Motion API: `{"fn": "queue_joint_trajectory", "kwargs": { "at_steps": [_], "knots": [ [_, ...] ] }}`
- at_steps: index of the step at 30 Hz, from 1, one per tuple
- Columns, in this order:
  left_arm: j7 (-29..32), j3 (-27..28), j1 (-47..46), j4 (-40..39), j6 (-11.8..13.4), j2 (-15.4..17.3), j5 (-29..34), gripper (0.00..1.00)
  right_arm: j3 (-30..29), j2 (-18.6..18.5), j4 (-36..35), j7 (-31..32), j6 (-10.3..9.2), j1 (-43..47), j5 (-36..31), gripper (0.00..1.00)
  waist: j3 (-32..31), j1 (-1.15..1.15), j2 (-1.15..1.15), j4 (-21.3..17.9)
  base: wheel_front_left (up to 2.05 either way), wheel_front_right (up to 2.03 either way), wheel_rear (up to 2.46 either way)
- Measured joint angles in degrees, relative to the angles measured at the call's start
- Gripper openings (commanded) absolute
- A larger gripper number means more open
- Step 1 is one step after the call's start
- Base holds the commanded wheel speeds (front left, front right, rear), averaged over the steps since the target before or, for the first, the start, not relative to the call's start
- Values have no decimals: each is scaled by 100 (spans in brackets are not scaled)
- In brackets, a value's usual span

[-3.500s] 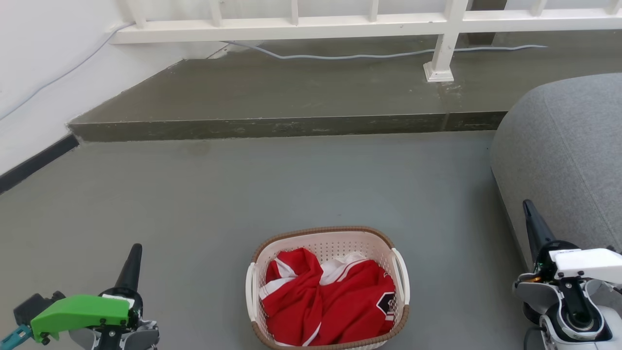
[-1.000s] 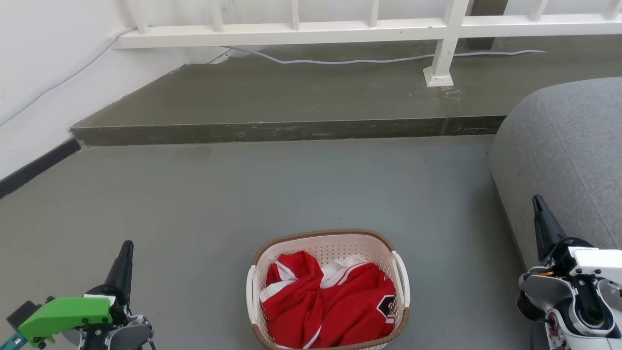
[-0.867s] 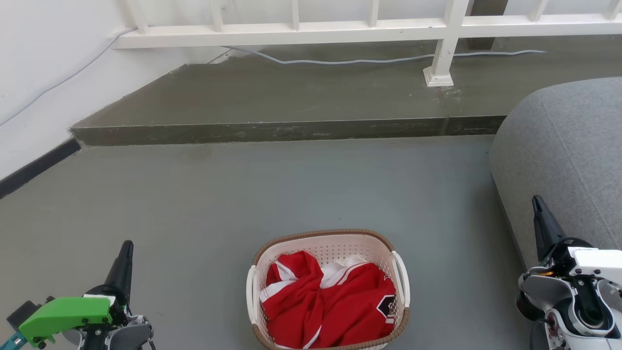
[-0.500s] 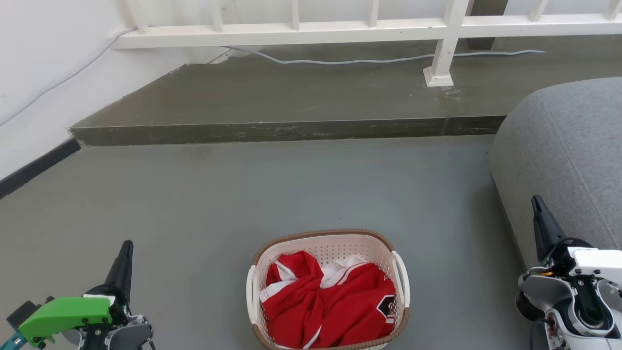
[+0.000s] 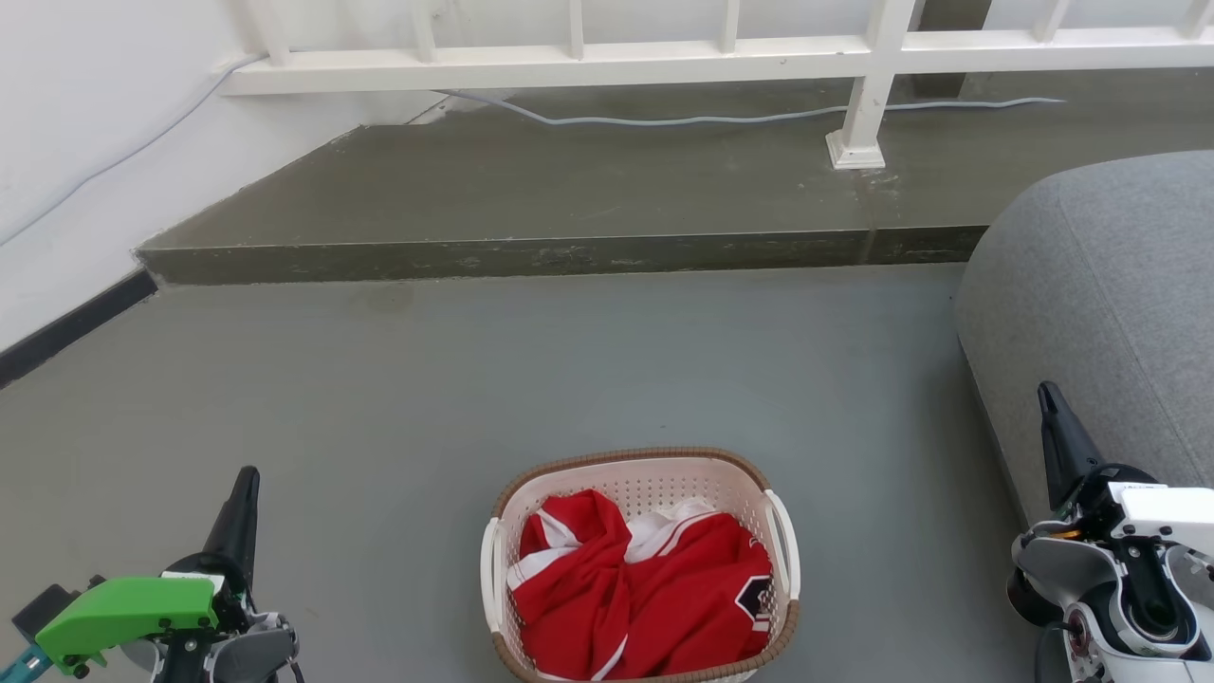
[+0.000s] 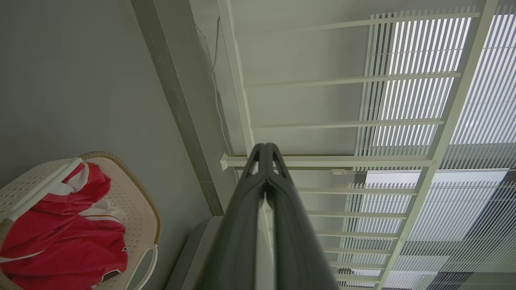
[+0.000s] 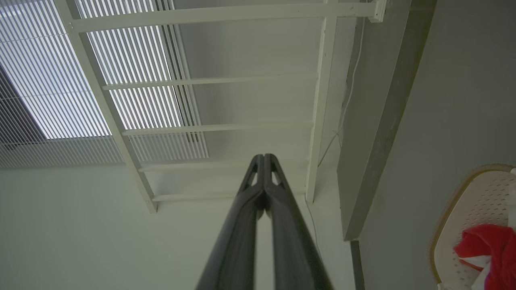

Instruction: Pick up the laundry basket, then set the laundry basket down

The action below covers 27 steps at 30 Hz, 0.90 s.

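Head view, nearest first: left gripper (image 5: 247, 479) at lower left under a bright green plastic wrist cover (image 5: 128, 612), jaws together, dark point aimed up-frame. Right gripper (image 5: 1047, 394) at lower right above a white and grey wrist housing (image 5: 1162, 503), jaws likewise together. Neither touches anything. Between the two, low centre, the rounded-rectangular cream-white perforated plastic laundry basket (image 5: 630, 454) stands on the grey floor (image 5: 427, 398), well apart from both grippers, brown woven-look rim level, one white handle on each side. Inside it lies a crumpled red garment with white trim (image 5: 654, 607), a dark patch showing at its right side. To the right of the basket, just behind the right gripper, is a rounded grey upholstered seat (image 5: 1091, 313). Beyond the open floor is a darker raised concrete step (image 5: 569, 190), a pale grey cable (image 5: 664, 120) trailing along it, then a white slatted railing (image 5: 607, 59), one post footed on the step. White wall (image 5: 85, 123) with black skirting (image 5: 66, 327) on the left. Left wrist view: jaws meet at the tips, nothing between them; laundry basket (image 6: 133, 189) at lower left, off to the side. Right wrist view: jaws meet at the tips, empty; basket rim (image 7: 455, 201) at lower right edge.
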Motion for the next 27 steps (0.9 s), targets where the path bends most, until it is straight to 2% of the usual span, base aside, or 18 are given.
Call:
{"fn": "queue_joint_trajectory", "kwargs": {
  "at_steps": [27],
  "knots": [
    [2, 24, -37, -1, 0, -18, 0, 0, -16, 10, -1, 1, 0, -1, -1, 0, 1, 0, 0, 0, 0, 0, 0]
  ]
}}
